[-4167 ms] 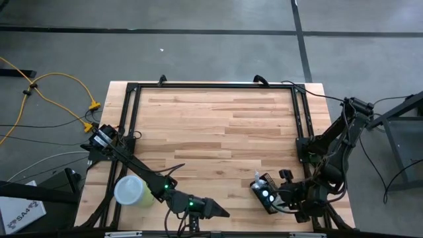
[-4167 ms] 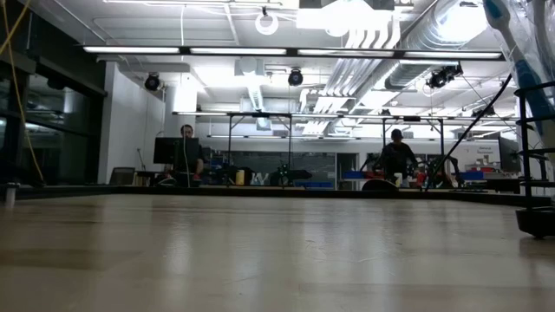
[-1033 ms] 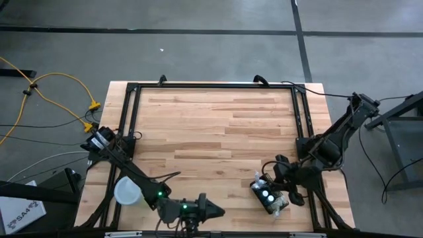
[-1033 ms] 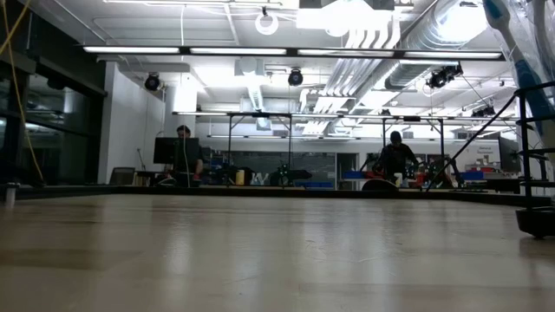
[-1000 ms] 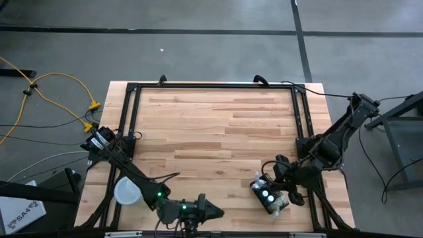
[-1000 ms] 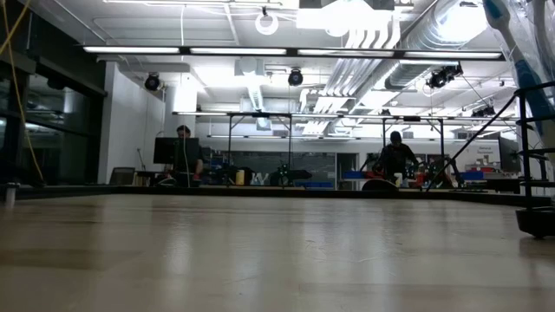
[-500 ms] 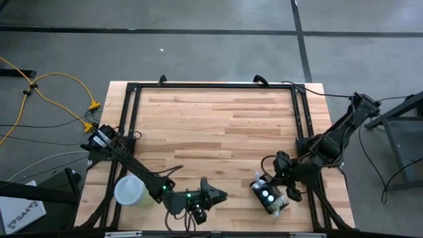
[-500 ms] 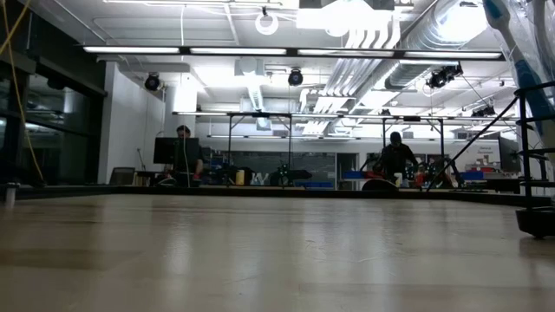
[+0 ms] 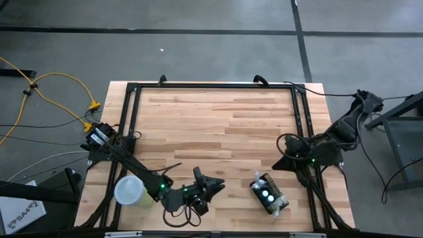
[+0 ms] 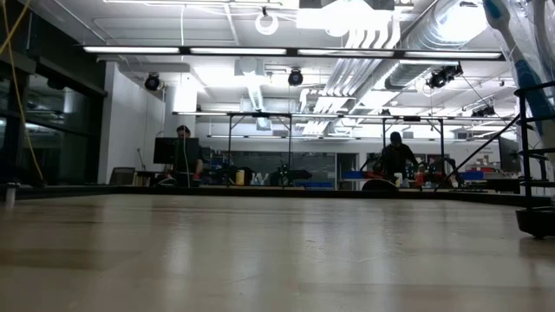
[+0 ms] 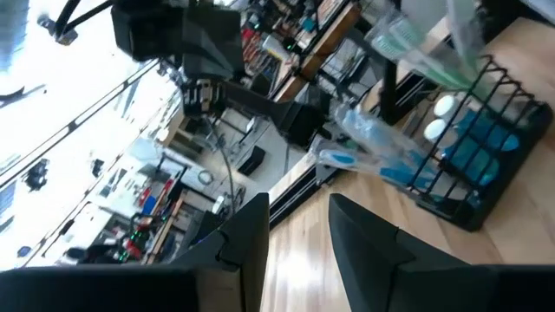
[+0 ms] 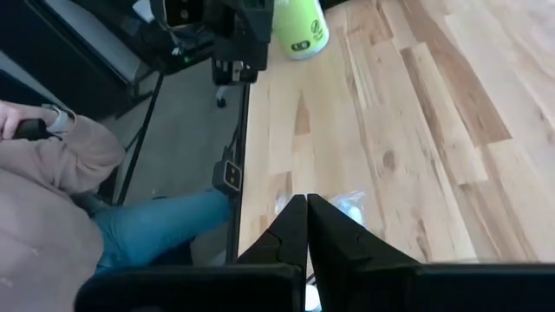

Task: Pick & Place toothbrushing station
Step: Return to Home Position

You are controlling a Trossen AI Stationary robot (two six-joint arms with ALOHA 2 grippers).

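High view puts the toothbrushing station flat on the wooden table, near the front edge on the right arm's side. It lies at a slant to that edge and neither arm touches it. The black wire box holds toothbrushes in clear wrappers, and pale round ends show among its compartments. From the left wrist view the wrapped brushes stick out past the station's rim, with blue items packed behind the mesh. In the low view only the station's black wires and a blue-handled toothbrush show at the right edge of the picture.

Nearest the station is the right gripper, just past the station's far end, close to it but apart, its arm folded back toward the table's right side. The right wrist view shows its two fingers pressed together with nothing between them.

On the station's other side is the left gripper, near it but apart and pointing toward it. Its fingers are spread, with bare table in the gap.

Beyond the left gripper, well apart from the station, a lime-green cup stands by the left arm.

Off the table, alongside the station, a person in a beige sleeve and blue jeans sits at the front edge.
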